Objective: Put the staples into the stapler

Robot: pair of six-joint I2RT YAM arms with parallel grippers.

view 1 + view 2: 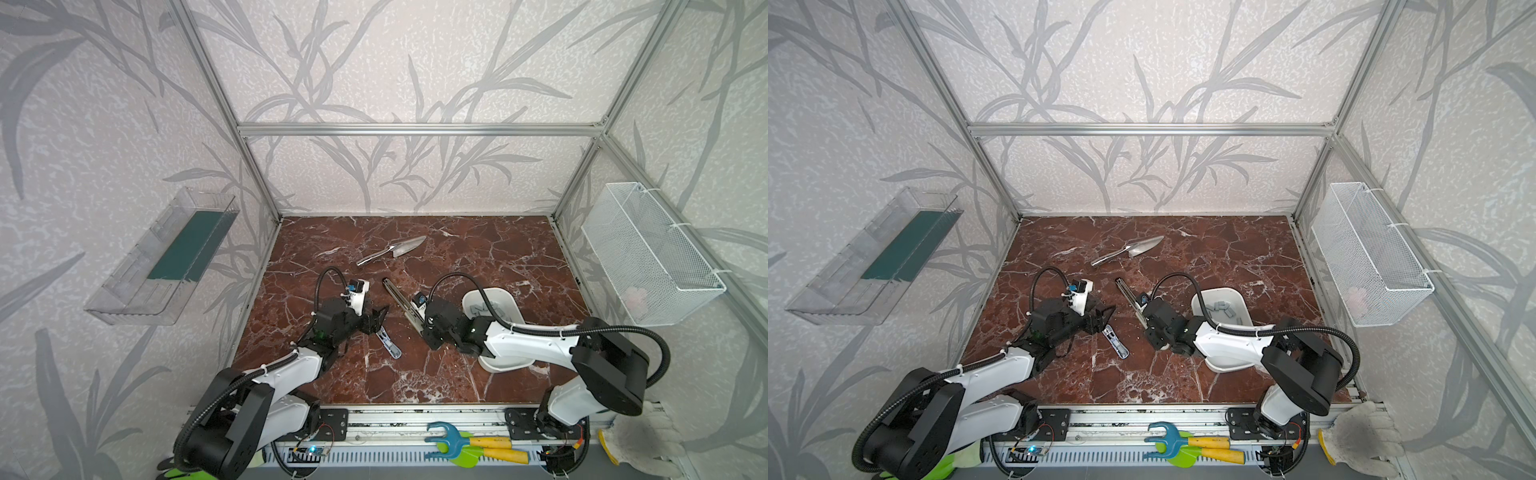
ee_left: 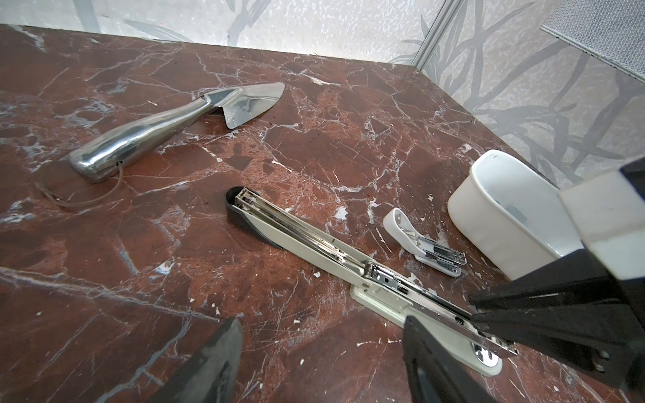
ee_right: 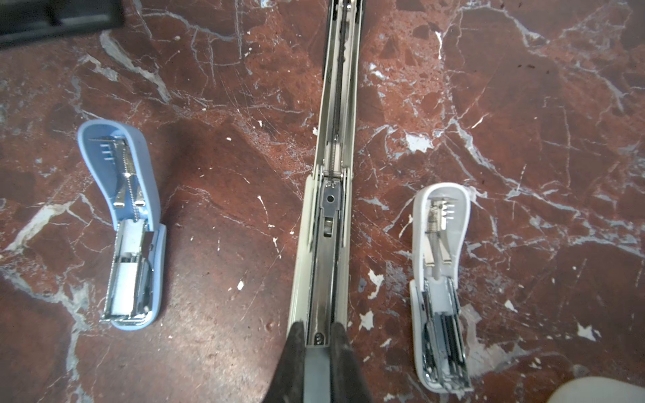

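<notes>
Right wrist view: the right gripper (image 3: pixel 317 335) is pinched narrow on what looks like a staple strip (image 3: pixel 316 370) at the gripper-side end of the opened stapler (image 3: pixel 328 244), its length running along the stapler's (insertion step, I judge). Next it needs lowering in squarely. Beside the stapler, the left gripper (image 2: pixel 321 363) gapes wide.

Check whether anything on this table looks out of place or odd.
The shiny metal trowel near the back of the marble table stands out: a garden tool in a stapling setup. Small white flecks dot the surface around the long stapler, like chips or debris. Nothing looks spilled.
</notes>
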